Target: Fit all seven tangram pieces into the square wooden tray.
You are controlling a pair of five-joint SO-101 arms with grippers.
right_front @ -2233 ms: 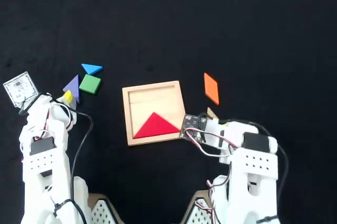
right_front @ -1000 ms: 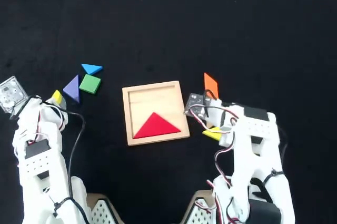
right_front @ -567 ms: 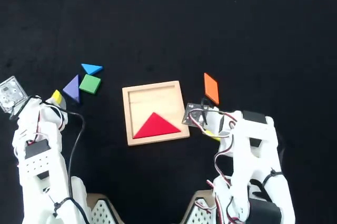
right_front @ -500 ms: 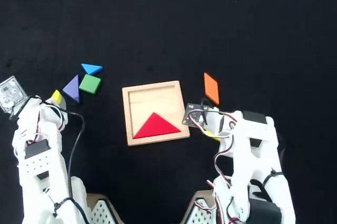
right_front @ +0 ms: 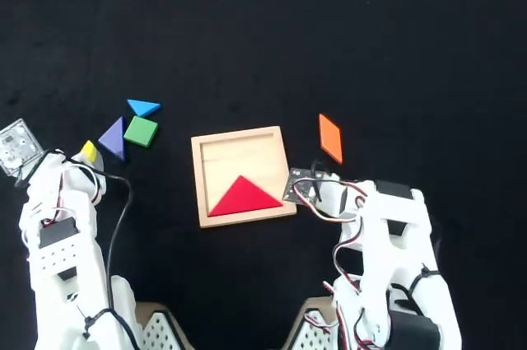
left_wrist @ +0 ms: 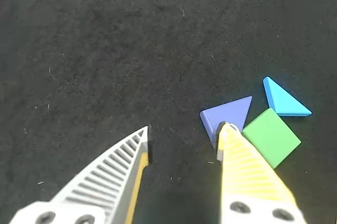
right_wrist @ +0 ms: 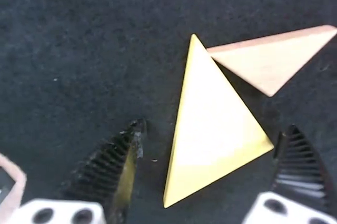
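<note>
The square wooden tray (right_front: 202,181) lies mid-table with a red triangle (right_front: 243,196) in its near half. My right gripper (right_wrist: 215,127) is open low over the cloth, its fingers on either side of a yellow triangle (right_wrist: 210,129). A pale wood-coloured triangle (right_wrist: 268,60) touches that piece's tip. The right arm (right_front: 387,222) covers both pieces in the high view. An orange parallelogram (right_front: 330,137) lies right of the tray. My left gripper (left_wrist: 181,142) is open, one fingertip at the edge of the purple triangle (left_wrist: 229,116), beside the green square (left_wrist: 271,136) and blue triangle (left_wrist: 281,99).
The black cloth covers the whole table. A corner of my own base shows near one right finger. The left arm (right_front: 58,210) stands at the left edge, near the purple, green and blue cluster (right_front: 141,131).
The right arm has come down a little over the yellow triangle, which the high view showed a second ago. The left arm drew back left earlier and has since kept still.
</note>
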